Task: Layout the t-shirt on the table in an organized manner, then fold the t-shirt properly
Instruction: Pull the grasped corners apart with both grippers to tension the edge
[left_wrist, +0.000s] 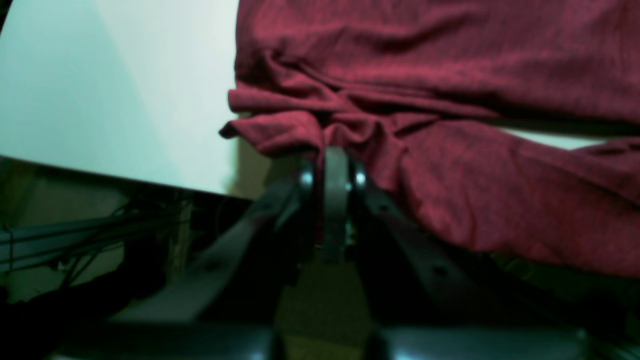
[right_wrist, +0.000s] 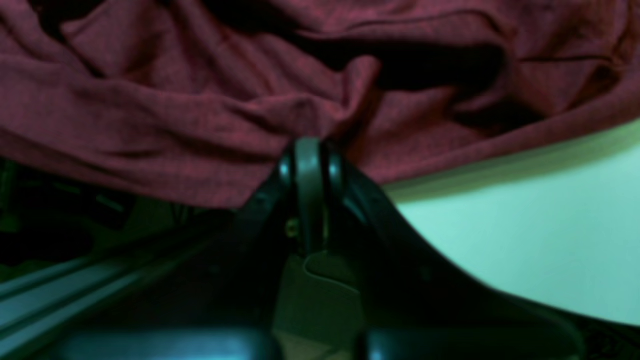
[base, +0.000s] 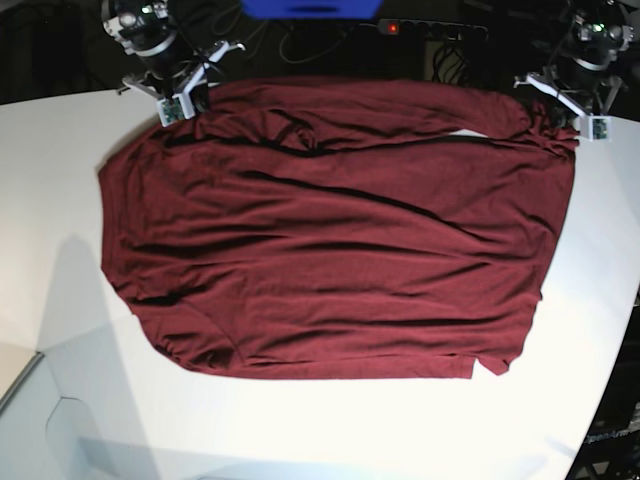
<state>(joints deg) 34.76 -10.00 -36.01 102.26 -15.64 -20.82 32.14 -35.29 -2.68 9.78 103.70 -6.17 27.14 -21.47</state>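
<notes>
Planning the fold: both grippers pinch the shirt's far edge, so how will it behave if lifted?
Probably floppy: the shirt bunches into folds at the left gripper and right gripper. It looks thin and light, so it should drape and sag between them. It may drag wrinkles across the table.

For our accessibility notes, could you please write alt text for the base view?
A maroon t-shirt lies spread, wrinkled, across the white table. The right gripper and left gripper each pinch its far edge at opposite corners.

no readable text, labels, brands or numbers in any view; t-shirt (base: 330, 240) is plain, surface (base: 60, 230) unmarked.
</notes>
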